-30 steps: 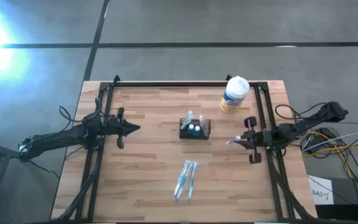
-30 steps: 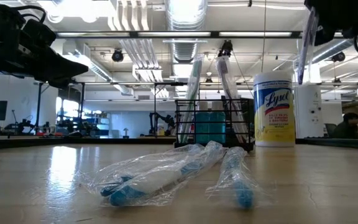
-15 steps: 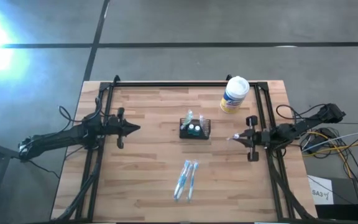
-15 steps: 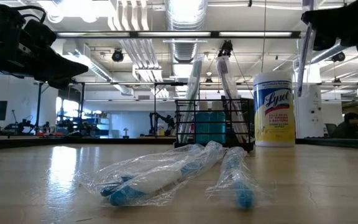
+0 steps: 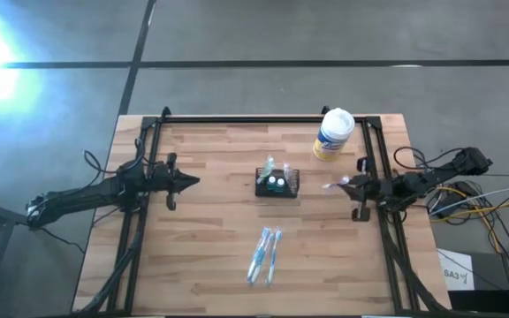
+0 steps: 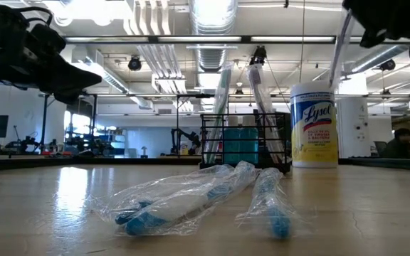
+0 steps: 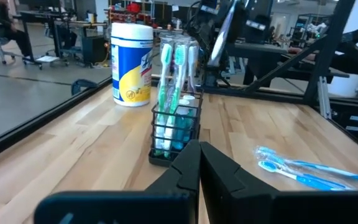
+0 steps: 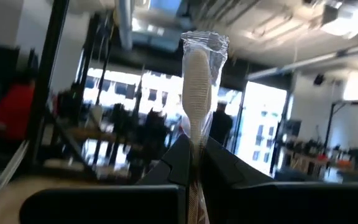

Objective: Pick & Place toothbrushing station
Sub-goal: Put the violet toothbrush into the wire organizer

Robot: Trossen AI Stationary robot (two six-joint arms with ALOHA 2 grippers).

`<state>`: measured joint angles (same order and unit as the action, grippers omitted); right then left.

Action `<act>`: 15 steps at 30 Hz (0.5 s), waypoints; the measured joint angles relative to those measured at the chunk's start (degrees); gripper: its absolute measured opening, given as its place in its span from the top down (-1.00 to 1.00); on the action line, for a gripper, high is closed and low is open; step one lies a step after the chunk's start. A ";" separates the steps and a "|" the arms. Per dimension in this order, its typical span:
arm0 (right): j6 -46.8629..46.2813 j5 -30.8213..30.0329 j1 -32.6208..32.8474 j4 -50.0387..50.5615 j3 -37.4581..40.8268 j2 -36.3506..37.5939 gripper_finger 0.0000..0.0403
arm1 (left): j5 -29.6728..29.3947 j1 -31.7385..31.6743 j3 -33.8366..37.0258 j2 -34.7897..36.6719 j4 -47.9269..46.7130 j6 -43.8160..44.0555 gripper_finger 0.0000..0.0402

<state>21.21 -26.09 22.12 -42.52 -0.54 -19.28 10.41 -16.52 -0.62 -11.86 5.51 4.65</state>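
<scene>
The toothbrushing station, a black wire-mesh caddy, stands on its base mid-table with wrapped toothbrushes upright in it; it also shows in the low view and the left wrist view. Three wrapped blue toothbrushes lie flat on the table nearer the front. My right gripper is right of the caddy, above the table, shut on a wrapped toothbrush. My left gripper is shut and empty, left of the caddy. My right gripper pinches the wrapped toothbrush between its two fingers at the stem just behind the head; the head end sticks out past the fingertips. The fingers come from the table's right. The toothbrush hangs slanted below the gripper, clear of the table.
A white canister with a yellow label stands at the far right, close behind my right gripper. Black frame rails run along the table's left, right and far edges. Bare wood lies between the caddy and each gripper.
My right gripper has moved a little toward the table's far edge and upward with the wrapped toothbrush. The toothbrush has tipped from nearly upright to slanted. My left arm has kept still.
</scene>
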 joint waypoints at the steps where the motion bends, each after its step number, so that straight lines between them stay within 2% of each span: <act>1: 0.91 0.43 -0.11 -2.24 0.01 -0.08 0.94 | -0.35 -0.02 0.00 -0.02 0.01 0.11 0.95; 4: 1.90 2.24 -0.73 -6.92 -0.42 -0.71 0.94 | -1.35 0.00 0.00 0.00 0.00 0.37 0.95; 8: 0.70 4.30 -2.43 -7.10 -2.78 -3.65 0.94 | -1.57 -0.02 0.00 0.00 0.01 0.35 0.95; 15: -2.53 7.09 -6.82 -7.02 -10.35 -14.95 0.94 | -2.82 -0.01 0.00 -0.02 0.12 0.35 0.95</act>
<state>18.67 -19.00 15.30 -49.53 -10.89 -34.22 7.59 -16.53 -0.62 -11.87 5.63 4.99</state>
